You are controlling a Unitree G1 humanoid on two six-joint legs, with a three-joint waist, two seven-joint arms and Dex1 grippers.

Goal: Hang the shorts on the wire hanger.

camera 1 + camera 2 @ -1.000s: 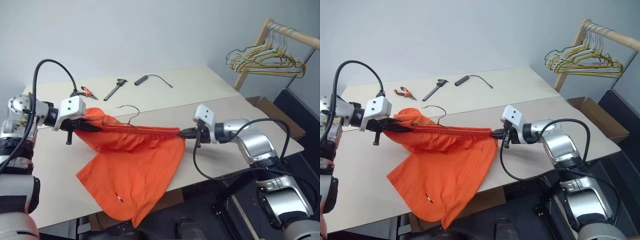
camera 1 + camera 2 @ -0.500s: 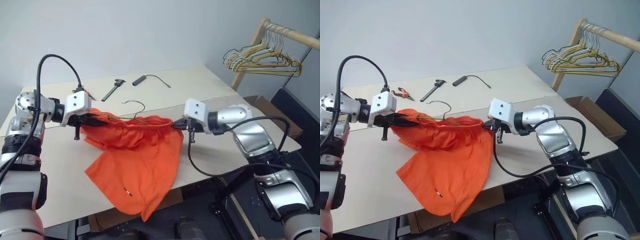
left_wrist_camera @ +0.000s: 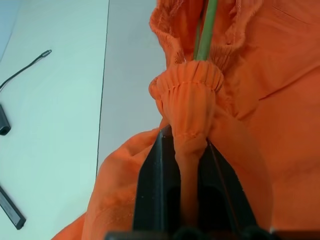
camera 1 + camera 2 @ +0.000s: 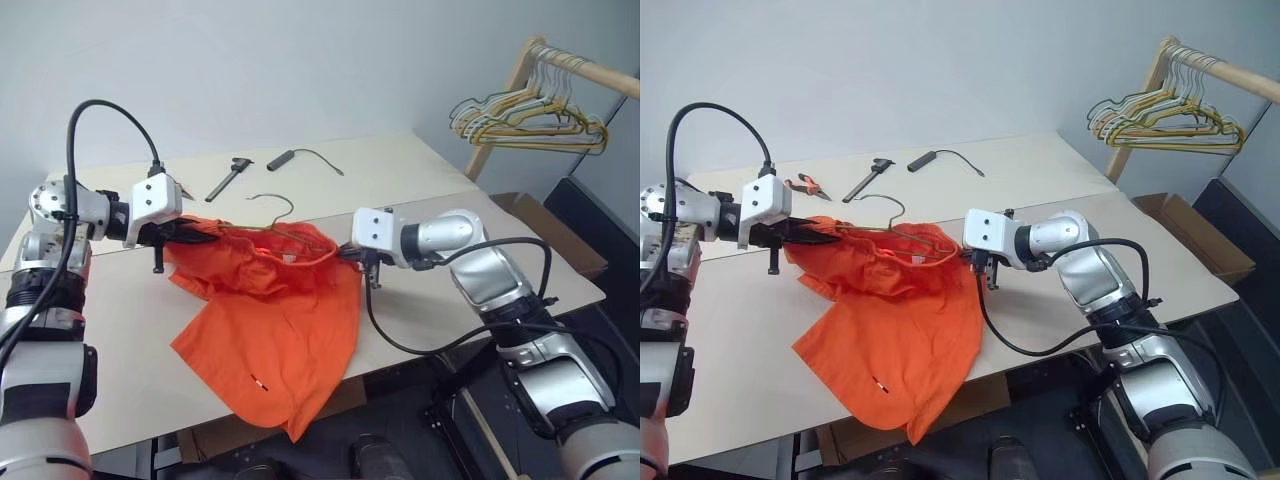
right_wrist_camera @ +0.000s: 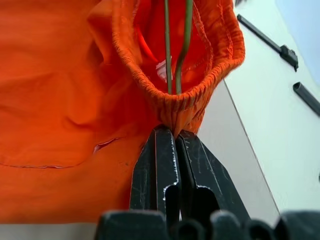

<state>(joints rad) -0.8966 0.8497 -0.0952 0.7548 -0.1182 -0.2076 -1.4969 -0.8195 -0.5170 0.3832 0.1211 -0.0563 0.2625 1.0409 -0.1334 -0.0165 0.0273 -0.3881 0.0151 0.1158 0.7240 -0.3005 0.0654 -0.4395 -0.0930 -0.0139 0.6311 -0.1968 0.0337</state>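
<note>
The claws hold the waistband above the bench [image 4: 420, 180]. The shorts [image 4: 275, 320] are light, limp cloth: most of the fabric sags onto the bench and over its near edge, so they will likely droop and slide unless held taut. The gathered waistband looks like the firmest place to hold, and both claws have it. The left claw [image 3: 186, 145] is clamped on one bunched end, the right claw [image 5: 176, 134] is pinched shut on the opposite rim. The hanger [image 5: 177, 45], thin stiff wire, runs inside the waistband, its hook sticking out above the cloth.
</note>
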